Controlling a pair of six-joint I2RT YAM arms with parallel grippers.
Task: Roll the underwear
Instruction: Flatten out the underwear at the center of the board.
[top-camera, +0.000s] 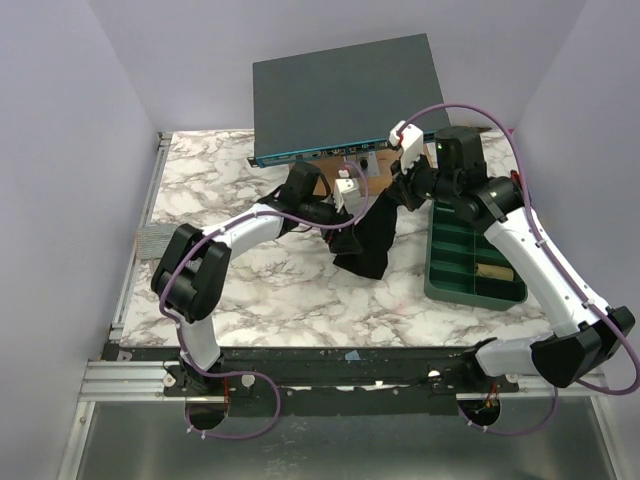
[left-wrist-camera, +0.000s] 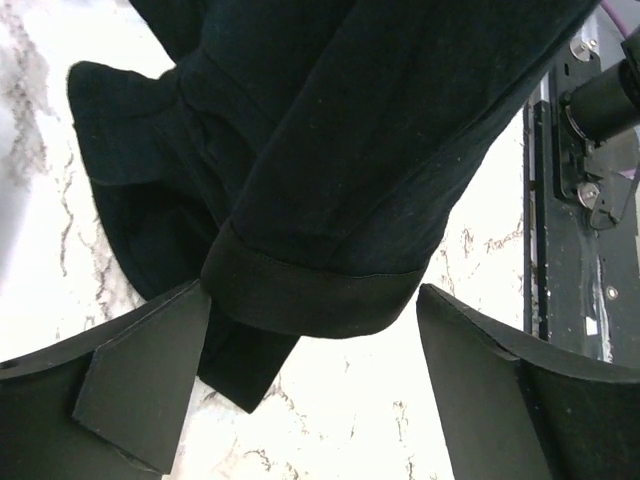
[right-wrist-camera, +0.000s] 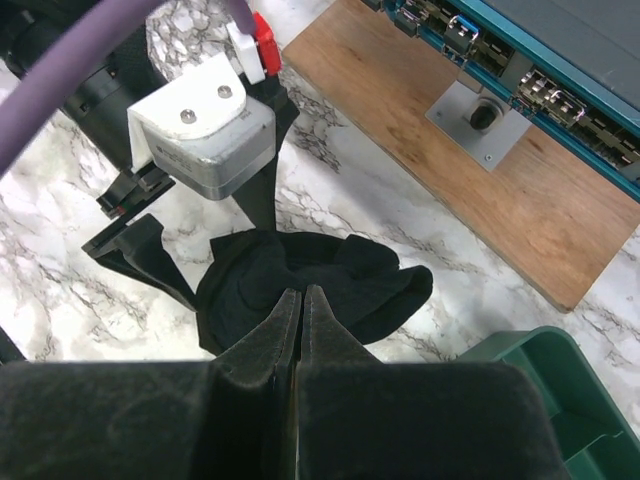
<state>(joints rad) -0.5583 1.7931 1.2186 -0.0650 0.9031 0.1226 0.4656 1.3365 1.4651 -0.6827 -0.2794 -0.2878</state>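
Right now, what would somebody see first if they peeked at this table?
The black underwear hanging mid-table, pinched by the right arm's fingers, with the left arm's fingers open close by it. Next, the big dark grey box at the far edge and the green tray on the right.

Lighting is bright, even, with soft shadows.
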